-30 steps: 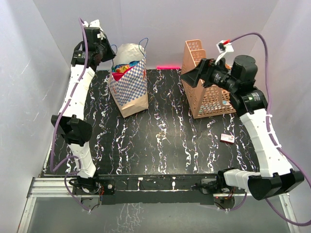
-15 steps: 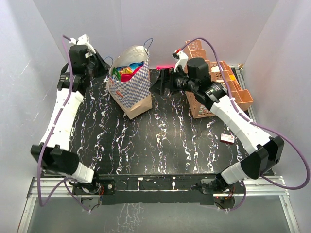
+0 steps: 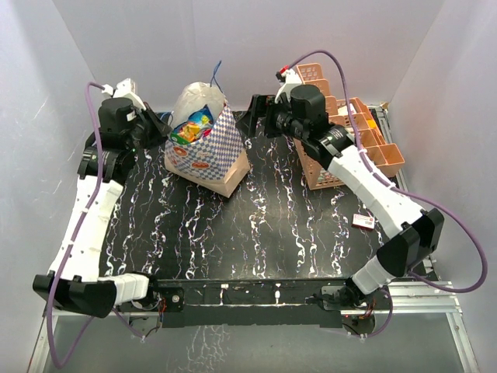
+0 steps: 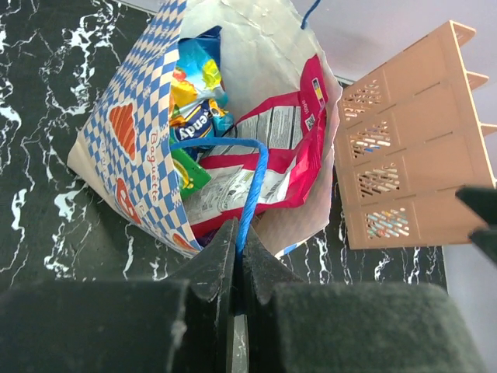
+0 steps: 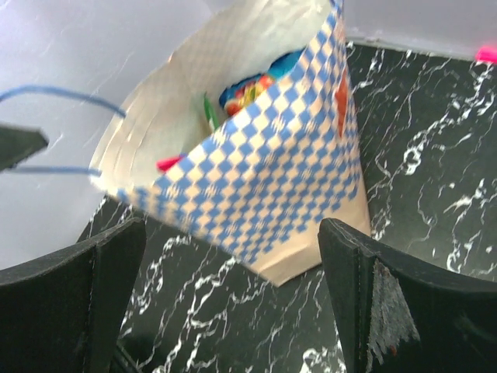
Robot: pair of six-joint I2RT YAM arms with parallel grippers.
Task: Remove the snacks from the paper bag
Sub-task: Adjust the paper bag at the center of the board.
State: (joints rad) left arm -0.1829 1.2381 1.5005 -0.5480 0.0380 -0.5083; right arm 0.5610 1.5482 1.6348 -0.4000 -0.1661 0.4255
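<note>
Step in hand, as I judge it: steadying the bag and holding its mouth open before any packet is drawn.

My left tool [image 4: 237,233] is clenched on the blue cord handle [image 4: 252,183], at the bag's 9 o'clock in the top view.

The bag [image 3: 213,159] sits at 11 o'clock on the tabletop [image 3: 272,225], leaning toward 10 o'clock. It is creased paper, checkered blue and white, tan at the base and white inside.

The snacks [image 4: 194,93] are all inside. They are glossy, crinkled foil packets: a large flat red packet [image 4: 272,167] against the white wall, with smaller blue and yellow ones beside it.

My right tool [image 5: 233,225] is released, jaws wide, at the bag's 2 o'clock and apart from it.

Next move, in my judgement: reach the right tool into the mouth and pinch one packet by a seam, since foil is likely slippery.
</note>
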